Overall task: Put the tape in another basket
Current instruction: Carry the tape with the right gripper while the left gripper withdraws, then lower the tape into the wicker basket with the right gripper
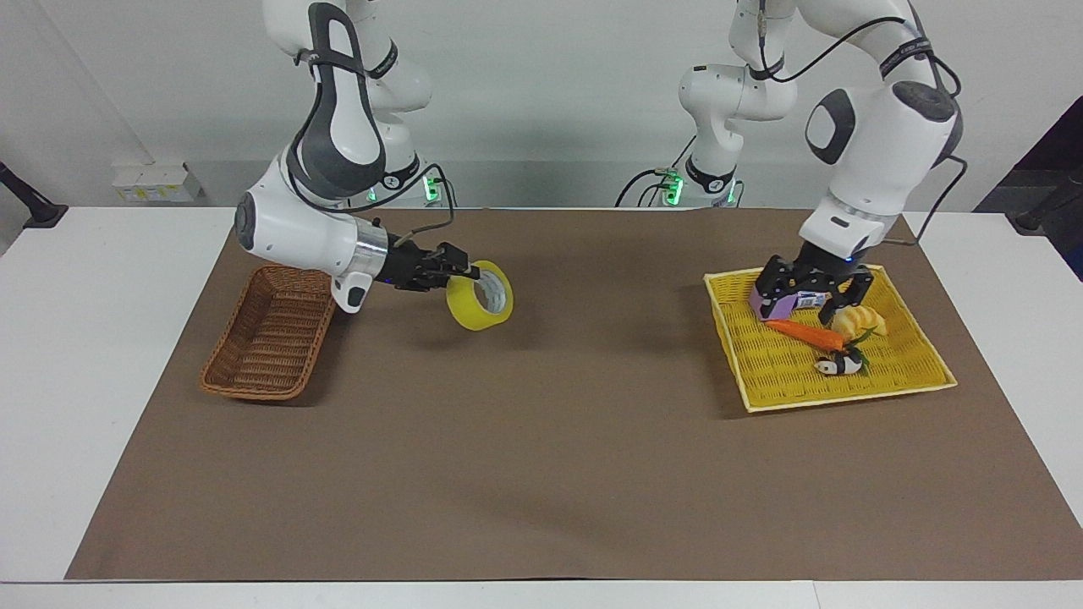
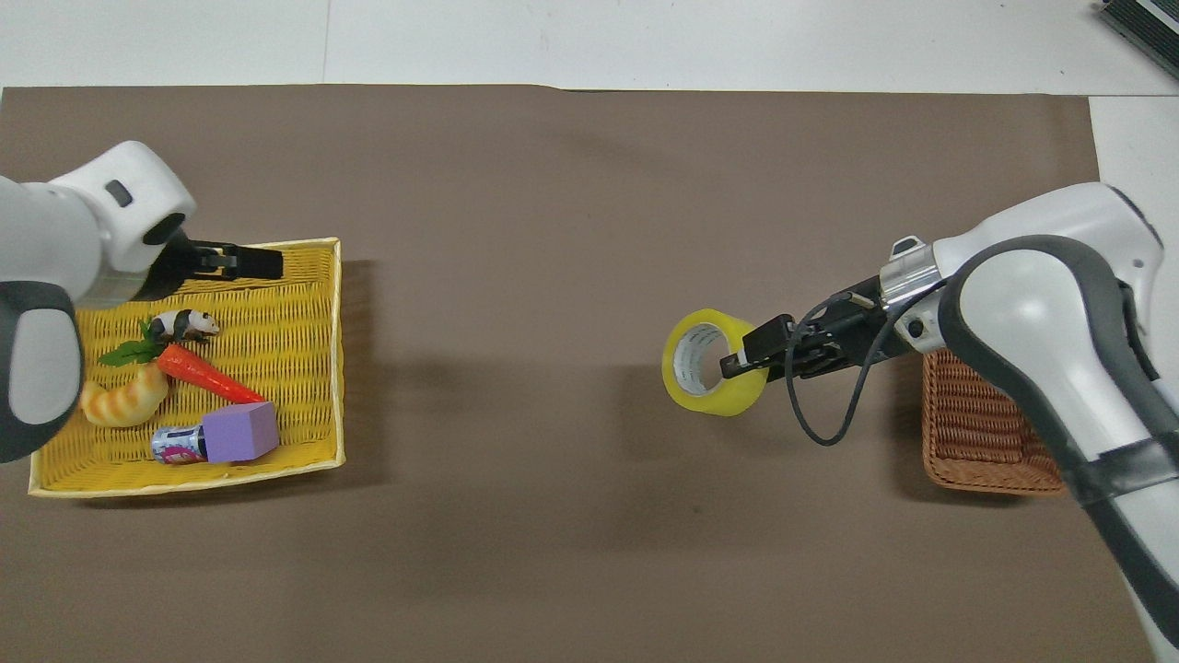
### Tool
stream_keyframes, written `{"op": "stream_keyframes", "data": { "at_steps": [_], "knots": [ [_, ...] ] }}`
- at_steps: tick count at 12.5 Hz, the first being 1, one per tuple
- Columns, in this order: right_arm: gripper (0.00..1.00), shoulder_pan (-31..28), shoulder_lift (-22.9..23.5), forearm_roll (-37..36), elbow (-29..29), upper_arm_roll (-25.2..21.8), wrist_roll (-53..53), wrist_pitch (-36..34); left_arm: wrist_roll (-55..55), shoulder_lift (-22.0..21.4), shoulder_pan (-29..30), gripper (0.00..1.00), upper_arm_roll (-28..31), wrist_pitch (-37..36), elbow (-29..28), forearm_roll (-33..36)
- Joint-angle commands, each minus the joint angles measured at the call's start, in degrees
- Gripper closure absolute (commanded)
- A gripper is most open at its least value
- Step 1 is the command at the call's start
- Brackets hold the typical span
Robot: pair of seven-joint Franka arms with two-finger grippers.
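The tape (image 1: pixel 468 315), a yellow roll with a white core, hangs on edge in my right gripper (image 1: pixel 470 275), which is shut on its rim with one finger through the hole. It is held above the brown mat, beside the dark-brown wicker basket (image 1: pixel 271 334). In the overhead view the tape (image 2: pixel 714 398) and right gripper (image 2: pixel 740 354) show just clear of the wicker basket (image 2: pixel 976 437), which my right arm partly covers. My left gripper (image 1: pixel 812 292) is open and empty over the yellow basket (image 1: pixel 846 397); it also shows in the overhead view (image 2: pixel 253 262).
The yellow basket (image 2: pixel 184 483) at the left arm's end holds a purple block (image 2: pixel 241 431), a small can (image 2: pixel 175 444), a carrot (image 2: pixel 198 371), a croissant (image 2: pixel 124 396) and a panda figure (image 2: pixel 184 322). A brown mat (image 1: pixel 541 474) covers the table.
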Motion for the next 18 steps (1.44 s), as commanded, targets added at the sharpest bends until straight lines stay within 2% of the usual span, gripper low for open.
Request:
{"op": "stream_keyframes", "data": {
  "at_steps": [1,4,6,9,12,13,14,16,18],
  "knots": [
    [1.00,-4.3,0.4,-8.2,4.4,0.5,0.9,-4.6,3.6,0.4,2.6,0.00,-0.8,-9.7,9.4,4.3],
    [1.00,-10.8,0.6,-14.5,5.3,0.4,-1.0,-6.6,5.5,0.7,5.4,0.00,-0.7,-22.1,19.8,4.3],
    [1.00,-11.8,0.1,-24.0,5.7,0.1,-2.3,-5.9,8.2,0.5,6.2,0.00,-0.4,-28.7,23.6,4.2],
    [1.00,-17.1,0.1,-28.3,5.7,-0.4,-8.1,-4.0,7.6,-0.6,6.2,0.00,-0.7,-29.4,23.1,4.2],
    [1.00,-18.3,-0.2,-40.9,5.0,-0.4,-8.6,-3.4,7.6,-0.6,6.0,0.00,-0.8,-29.3,23.1,4.2],
    [1.00,-18.2,-1.0,-44.8,3.7,-0.3,-7.6,-3.2,7.6,-0.6,6.1,0.00,-0.8,-29.3,23.1,4.2],
    [1.00,-17.6,-2.2,-47.4,0.9,-0.3,-5.7,-0.1,7.6,-0.6,6.2,0.00,-0.8,-29.3,23.1,4.2],
    [1.00,-17.0,-5.0,-49.1,-5.2,-0.2,-4.2,7.0,7.6,-0.6,6.2,0.00,-0.8,-29.3,23.1,4.2],
    [1.00,-16.6,-5.1,-49.2,-6.5,-0.3,-3.7,7.7,7.6,-0.6,6.1,0.00,-0.8,-29.3,23.1,4.2]
  ]
}}
